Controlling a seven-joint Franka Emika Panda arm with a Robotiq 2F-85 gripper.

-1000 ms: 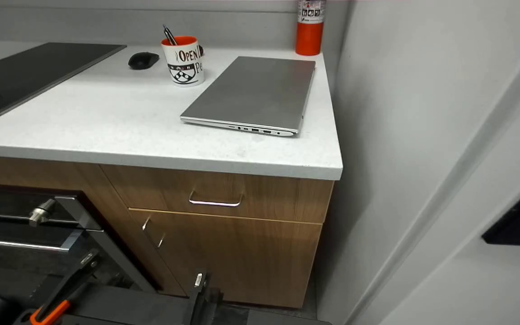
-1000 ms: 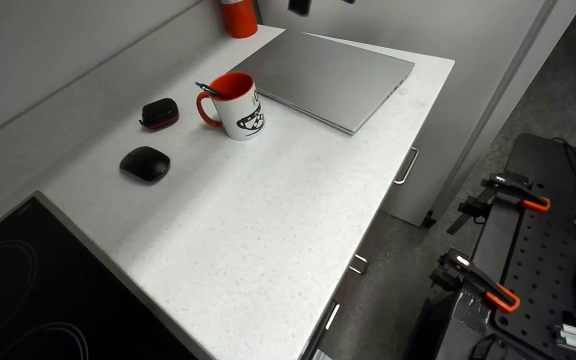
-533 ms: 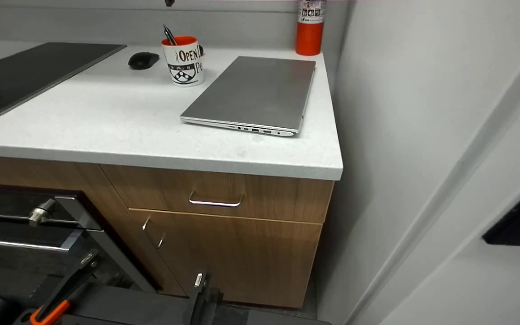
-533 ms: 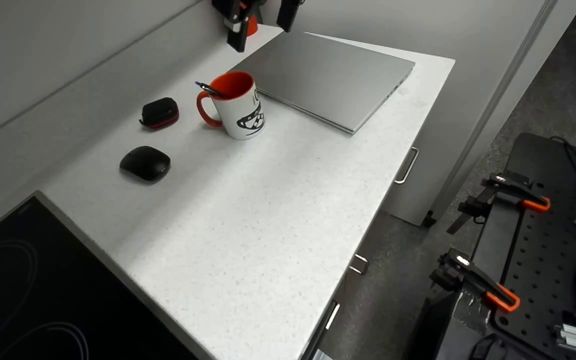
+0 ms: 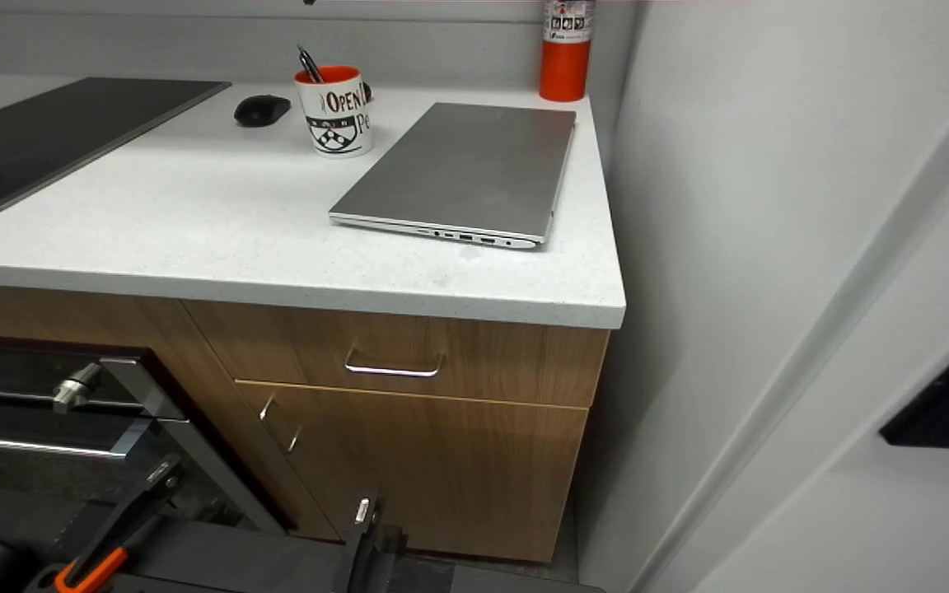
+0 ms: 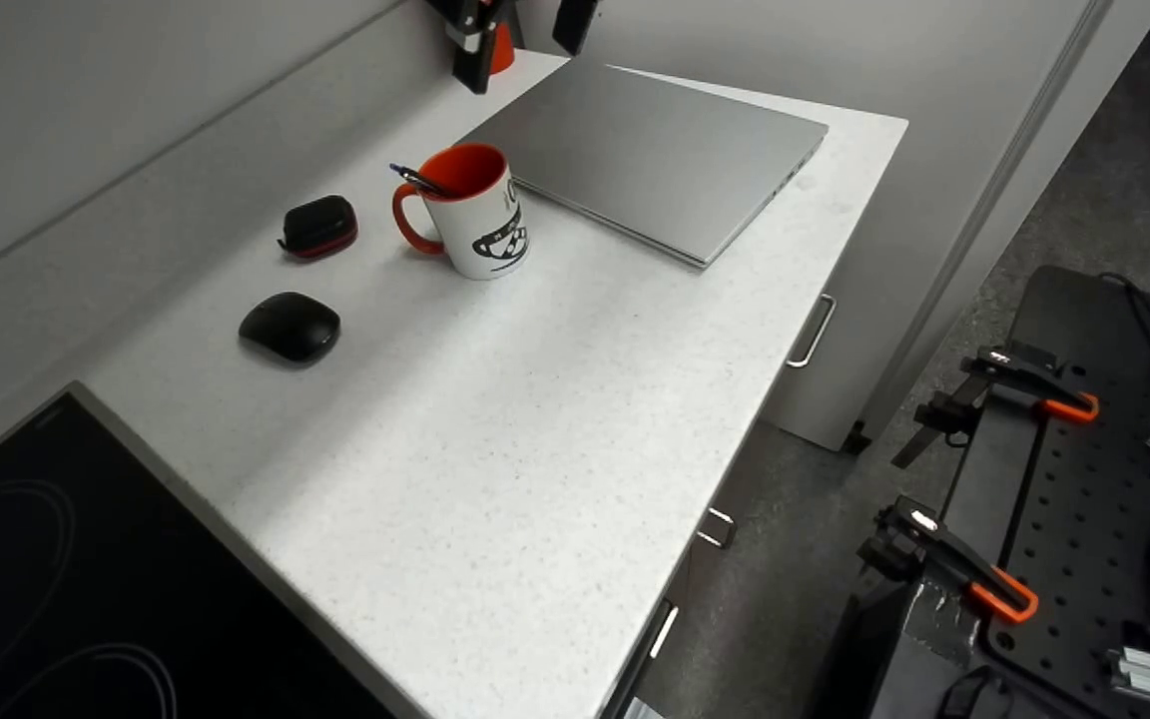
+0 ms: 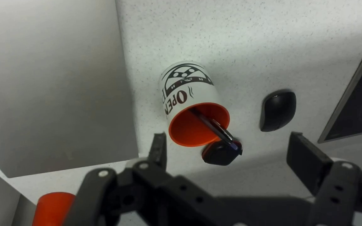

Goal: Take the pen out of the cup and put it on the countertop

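The cup, a white mug with red-orange inside and dark print, stands upright on the countertop in both exterior views [image 5: 334, 122] [image 6: 483, 238] and in the wrist view [image 7: 201, 91]. The dark pen [image 6: 419, 180] leans in it, its upper end sticking out over the rim on the handle side; it also shows in the wrist view [image 7: 212, 125]. Its lower end is hidden in the cup. The white countertop [image 5: 219, 222] spreads around it. My gripper [image 6: 522, 68] is open and empty, above and apart from the cup. In the wrist view the pen's tip lies between the fingers [image 7: 227, 138].
A closed grey laptop [image 6: 655, 160] lies beside the cup. A black mouse [image 6: 290, 328] and a small black-and-red case [image 6: 319, 226] lie near the handle side. A red canister [image 5: 565, 70] stands at the back corner. A dark cooktop [image 6: 56, 579] borders the counter.
Over the last second my gripper has come down and across toward the cup in an exterior view. Since half a second ago it has risen slightly. The cup and pen have not moved.
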